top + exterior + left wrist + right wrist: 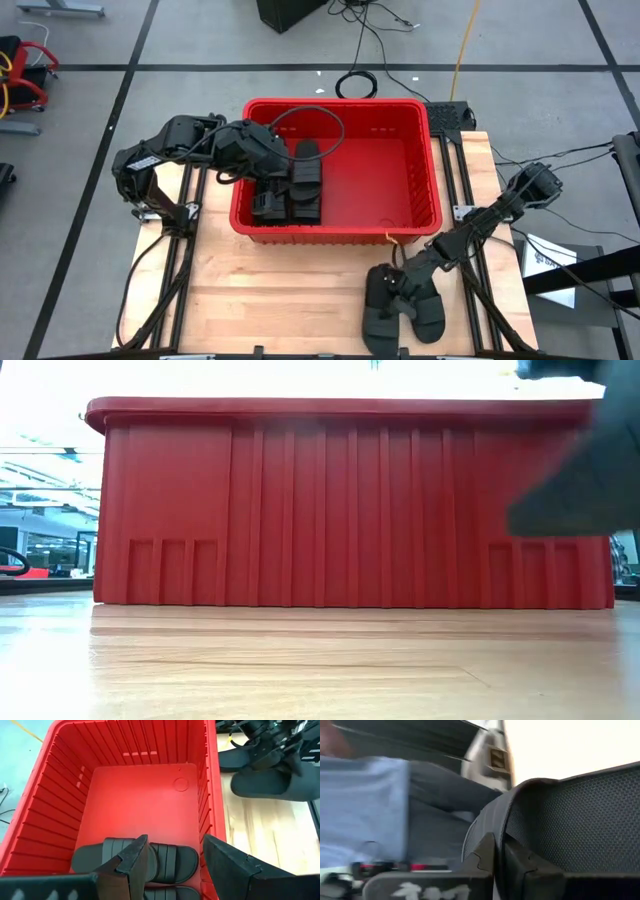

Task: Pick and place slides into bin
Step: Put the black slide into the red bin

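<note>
Slides split between bin (420,160) and tabletop (280,290) — a few already lying flat in bin's left half (305,180), one more out on the wood near the front right corner (430,312), another lifted above it. Left pincer (172,862) hovering over the bin's left side above the stowed slides, fingers apart, nothing between them; likely just a drop spot, chosen to stack neatly against that wall. Right pincer (500,857) raised off the tabletop, clamped together on the strap edge of one slide (570,815) — thin rim gripped since the sole is too wide to span. Right half of bin floor bare, so room for the next one there. Risk: slide swinging from a strap hold, clipping the bin's rim on the way over.
</note>
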`<state>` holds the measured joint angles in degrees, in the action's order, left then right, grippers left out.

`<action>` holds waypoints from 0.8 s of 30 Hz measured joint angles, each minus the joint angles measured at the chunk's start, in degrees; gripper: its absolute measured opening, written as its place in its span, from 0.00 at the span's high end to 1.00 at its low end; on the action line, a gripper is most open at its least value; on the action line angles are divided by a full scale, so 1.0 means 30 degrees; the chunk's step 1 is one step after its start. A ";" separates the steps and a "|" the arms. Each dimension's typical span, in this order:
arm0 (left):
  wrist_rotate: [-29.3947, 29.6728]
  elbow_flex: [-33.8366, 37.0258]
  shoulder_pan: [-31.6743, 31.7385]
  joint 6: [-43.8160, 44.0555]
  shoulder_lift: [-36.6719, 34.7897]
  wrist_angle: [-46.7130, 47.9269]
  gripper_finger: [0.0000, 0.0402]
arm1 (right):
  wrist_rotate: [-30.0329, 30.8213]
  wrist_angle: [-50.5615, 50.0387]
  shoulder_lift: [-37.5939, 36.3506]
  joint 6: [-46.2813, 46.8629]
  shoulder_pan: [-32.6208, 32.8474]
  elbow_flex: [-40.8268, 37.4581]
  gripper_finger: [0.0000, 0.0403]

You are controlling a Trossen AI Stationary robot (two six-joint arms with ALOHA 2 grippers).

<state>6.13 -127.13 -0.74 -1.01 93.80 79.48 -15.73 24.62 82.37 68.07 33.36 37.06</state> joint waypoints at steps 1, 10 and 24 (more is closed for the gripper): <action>0.0000 0.0000 0.0047 -0.0002 0.0000 0.0000 0.54 | -0.0270 0.0697 -0.0002 0.0040 -0.0209 0.0000 0.98; 0.0000 0.0000 0.0265 -0.0126 0.0000 0.0000 0.54 | -0.1916 0.7898 -0.0002 0.0216 -0.2350 0.0000 0.98; 0.0000 0.0000 0.0258 0.0009 0.0000 0.0000 0.54 | -0.2780 1.6556 -0.0528 0.0439 -0.6073 0.0000 0.98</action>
<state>6.13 -127.13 0.03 -0.98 93.80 79.48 -24.07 74.29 80.79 69.38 15.14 37.06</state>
